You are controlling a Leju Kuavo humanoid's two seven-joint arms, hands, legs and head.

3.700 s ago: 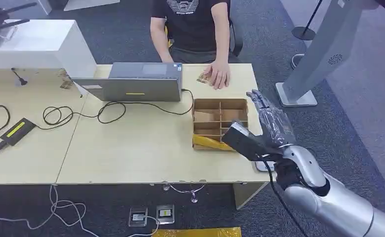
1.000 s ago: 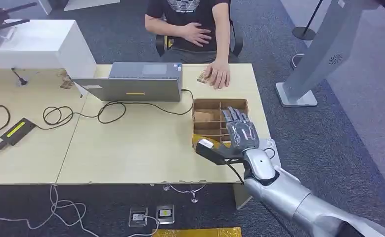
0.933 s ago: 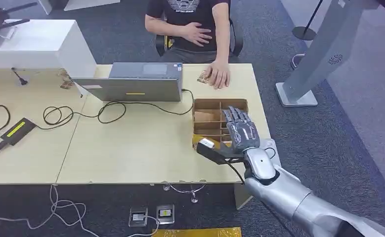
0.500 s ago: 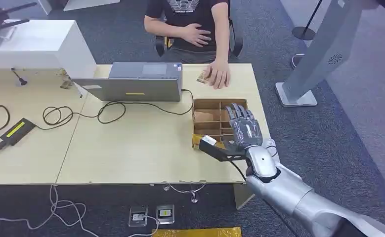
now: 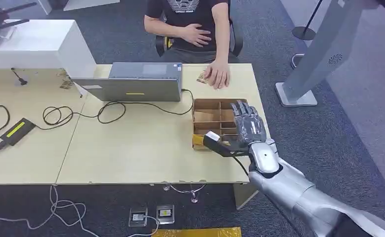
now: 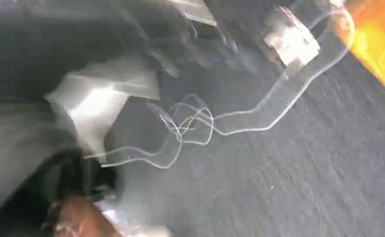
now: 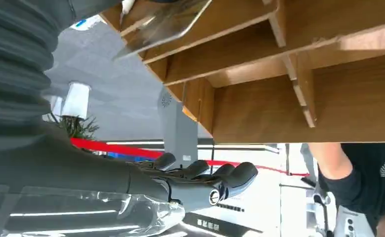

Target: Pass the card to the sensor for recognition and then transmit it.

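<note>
Counter (image 5: pixel 131 148) is carrying a box (image 5: pixel 207 106) at 2 o'clock; right hand (image 5: pixel 249 129), fingers spread, is risking snagging its dividers.

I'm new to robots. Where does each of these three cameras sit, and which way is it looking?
Head view: high on the robot, looking down at the desk, divided box and a seated person; the right hand and its silver arm show.
Left wrist view: on the hanging left arm, looking down at grey carpet and loose cables; blurred.
Right wrist view: behind the right hand, looking at the box.
Shared: head and right wrist views both show the box, hand and person.
</note>
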